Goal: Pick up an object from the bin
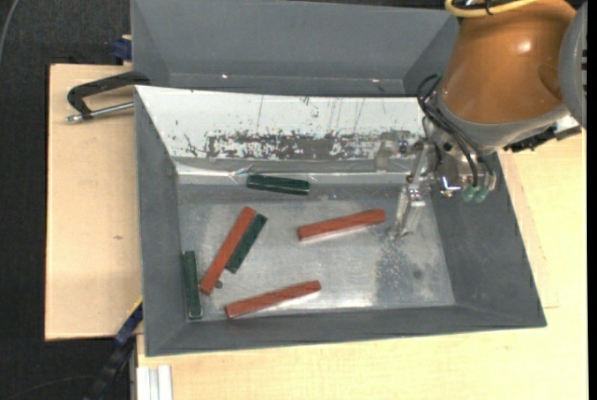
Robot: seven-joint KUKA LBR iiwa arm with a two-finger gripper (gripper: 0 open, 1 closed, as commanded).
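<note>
My gripper (pixel 405 219) hangs low over the right part of the bin floor, its tip close to the floor. Just to its left lies a red stick (pixel 340 226), slanting up to the right, with its right end a short way from the gripper. I see nothing held in the gripper. A dark green stick (pixel 277 186) lies flat along the foot of the back wall, further left.
Left of centre a red stick (pixel 229 249) and a dark green stick (pixel 244 242) lie side by side on a slant. Another red stick (pixel 272 298) lies near the front wall, and a green stick (pixel 191 284) stands along the left wall. The arm's orange cover overhangs the right rim.
</note>
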